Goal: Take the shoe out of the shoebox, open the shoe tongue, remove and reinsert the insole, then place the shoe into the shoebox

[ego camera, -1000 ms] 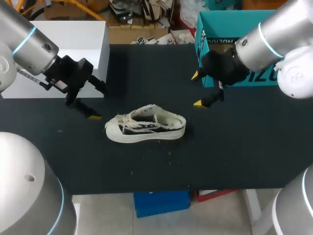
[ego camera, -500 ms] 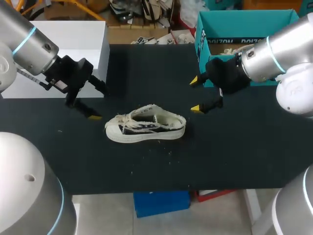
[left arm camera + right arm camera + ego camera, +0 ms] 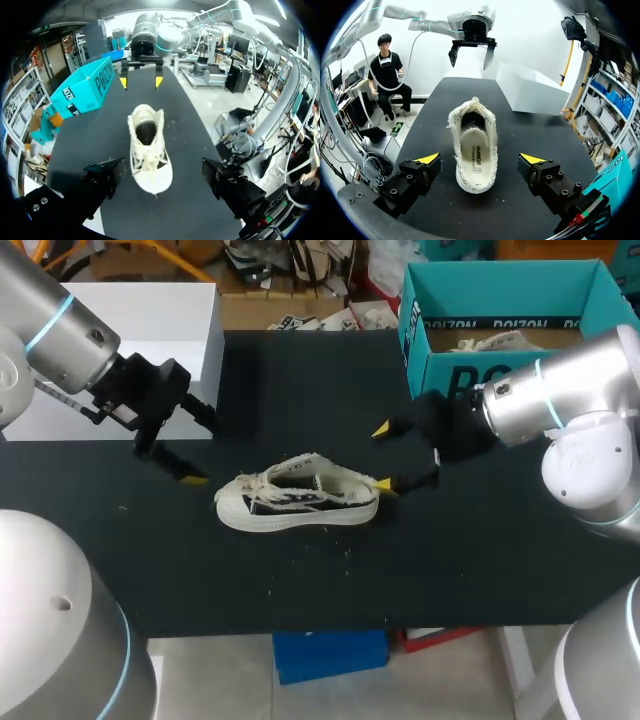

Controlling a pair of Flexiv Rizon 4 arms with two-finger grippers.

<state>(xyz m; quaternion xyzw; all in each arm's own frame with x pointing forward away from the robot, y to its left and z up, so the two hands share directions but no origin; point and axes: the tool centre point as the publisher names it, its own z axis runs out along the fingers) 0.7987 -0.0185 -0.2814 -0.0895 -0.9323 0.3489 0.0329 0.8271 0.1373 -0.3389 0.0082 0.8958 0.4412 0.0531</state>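
The shoe [image 3: 298, 502] stands sole-down on the black table [image 3: 300, 580], a little left of the frame's middle in the head view. Its toe points to the left of the frame and its heel to the right. The teal shoebox [image 3: 500, 295] sits at the upper right, well apart from it, with what looks like a second shoe [image 3: 495, 340] inside.

So the shoe is out of the box, and the step in hand looks like the work on the tongue and insole. In the right wrist view the insole [image 3: 474, 150] lies flat inside the shoe, not yet pulled out.

The right gripper [image 3: 384, 457] is spread wide and holds nothing. It sits just right of the heel, with its nearer yellow tip close beside the heel rim; whether it touches I cannot tell. Its own view shows the shoe ahead of it, centred between the fingers, heel first.

The left gripper [image 3: 195, 448] hangs at the left of the frame, apart from the toe. It too is spread and empty.

The next move probably calls for one gripper to steady the shoe, likely by closing on the heel. The other then has to lift the frayed tongue clear so the opening widens. The shoe is light and may slide or tip if pushed from one side only.
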